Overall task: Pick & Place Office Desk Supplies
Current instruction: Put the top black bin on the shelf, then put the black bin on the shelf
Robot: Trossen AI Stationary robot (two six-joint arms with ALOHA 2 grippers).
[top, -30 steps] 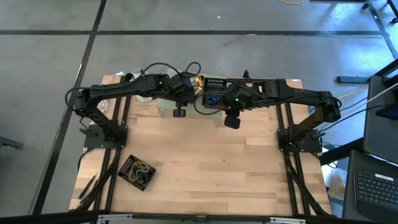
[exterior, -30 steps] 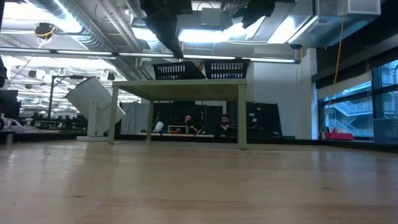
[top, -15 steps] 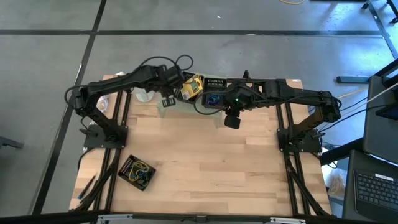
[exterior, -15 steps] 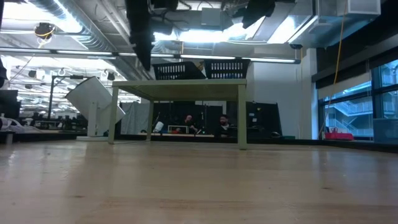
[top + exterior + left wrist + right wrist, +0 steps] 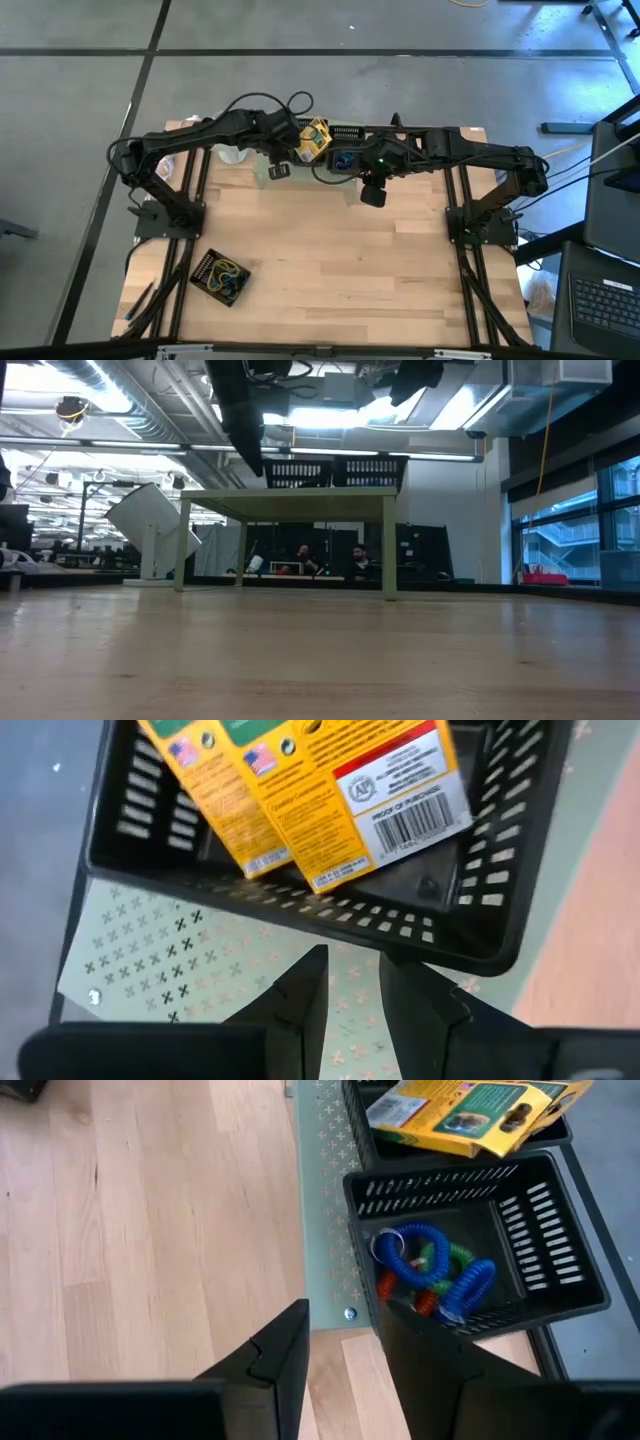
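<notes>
Left gripper (image 5: 280,171): upper centre of the high view, by the riser's (image 5: 150,945) edge; fingers (image 5: 300,1005) slightly apart, holding nothing.
Right gripper (image 5: 372,194): just right of centre, over the table (image 5: 340,270); fingers (image 5: 280,1350) apart, empty.
Yellow boxes (image 5: 300,790): two, lying in a black basket (image 5: 480,910) on the riser.
Coil bands (image 5: 430,1270): blue, green and red, in the neighbouring black basket (image 5: 560,1270).
Black tray (image 5: 219,277): lower left of the table, with small coloured items inside.
</notes>
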